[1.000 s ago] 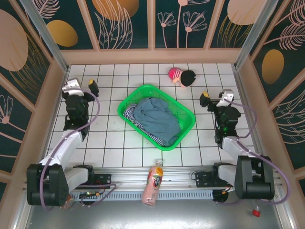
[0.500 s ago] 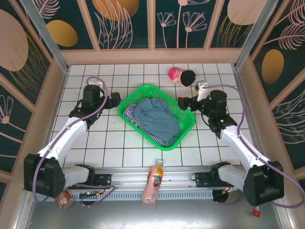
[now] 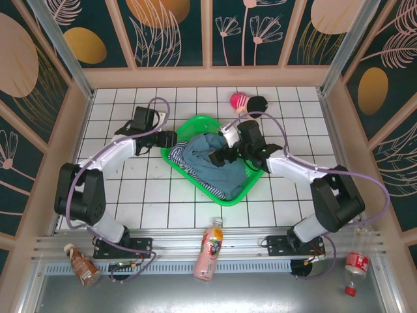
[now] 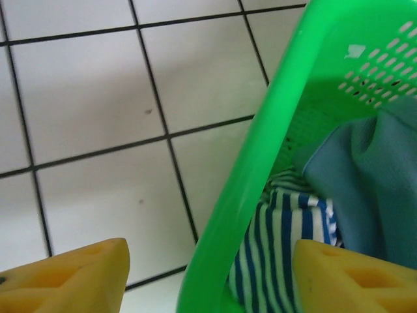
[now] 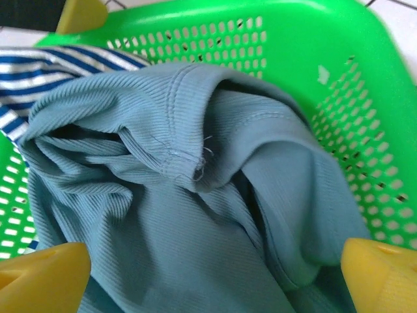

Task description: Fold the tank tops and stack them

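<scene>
Since both arms stood back at the outer sides of the worktop (image 3: 137, 195) a second ago, they have been swung inward and are now brought to the green basket (image 3: 231, 201), which means that retrieval of the first garment is being started and that no folding or stacking is yet done. Both tank tops are found heaped in the basket, unmoved: the blue-grey tank top (image 3: 212, 163) is bunched uppermost, and the striped tank top (image 3: 179, 156) is largely buried beneath it, with only edges showing at the left and near sides. The left gripper (image 4: 208, 280) is held at the basket's left rim with its jaws apart, one finger placed outside over the tiles and the other inside above the striped cloth; nothing is seen clamped. The right gripper (image 5: 212, 280) is poised over the crumpled blue-grey cloth with jaws wide apart and nothing held. Whether either gripper's fingers are touching fabric cannot be determined, as only the fingertips are included in the wrist views. Straps, hems and necklines cannot be told apart in the folds, so a sound grasp point cannot be confirmed.
</scene>
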Robot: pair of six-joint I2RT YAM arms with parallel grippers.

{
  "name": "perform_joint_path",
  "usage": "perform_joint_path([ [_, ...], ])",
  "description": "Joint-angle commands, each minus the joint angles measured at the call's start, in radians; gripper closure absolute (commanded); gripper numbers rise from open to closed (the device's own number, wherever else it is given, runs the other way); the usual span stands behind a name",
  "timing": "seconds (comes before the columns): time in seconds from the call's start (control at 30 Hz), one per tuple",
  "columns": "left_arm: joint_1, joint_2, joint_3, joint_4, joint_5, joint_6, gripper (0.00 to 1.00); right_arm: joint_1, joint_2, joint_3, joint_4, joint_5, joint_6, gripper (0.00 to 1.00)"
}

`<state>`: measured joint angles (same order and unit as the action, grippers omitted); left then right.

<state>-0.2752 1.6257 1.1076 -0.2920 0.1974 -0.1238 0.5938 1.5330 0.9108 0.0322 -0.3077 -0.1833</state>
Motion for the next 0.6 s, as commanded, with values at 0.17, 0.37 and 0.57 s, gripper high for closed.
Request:
perform_joint_path([
  [0.17, -0.001, 0.138, 0.111, -0.080, 0.025, 0.130, 0.56, 0.079, 0.151, 0.096, 0.016, 0.136, -0.150, 0.01],
  [0.37, 0.000, 0.177, 0.149, -0.094, 0.014, 0.156, 0.71, 0.085, 0.215, 0.107, 0.003, 0.108, -0.206, 0.03],
  [0.57, -0.001, 0.176, 0.161, -0.111, -0.040, 0.180, 0.83, 0.073, 0.177, 0.109, -0.009, 0.084, -0.174, 0.57],
])
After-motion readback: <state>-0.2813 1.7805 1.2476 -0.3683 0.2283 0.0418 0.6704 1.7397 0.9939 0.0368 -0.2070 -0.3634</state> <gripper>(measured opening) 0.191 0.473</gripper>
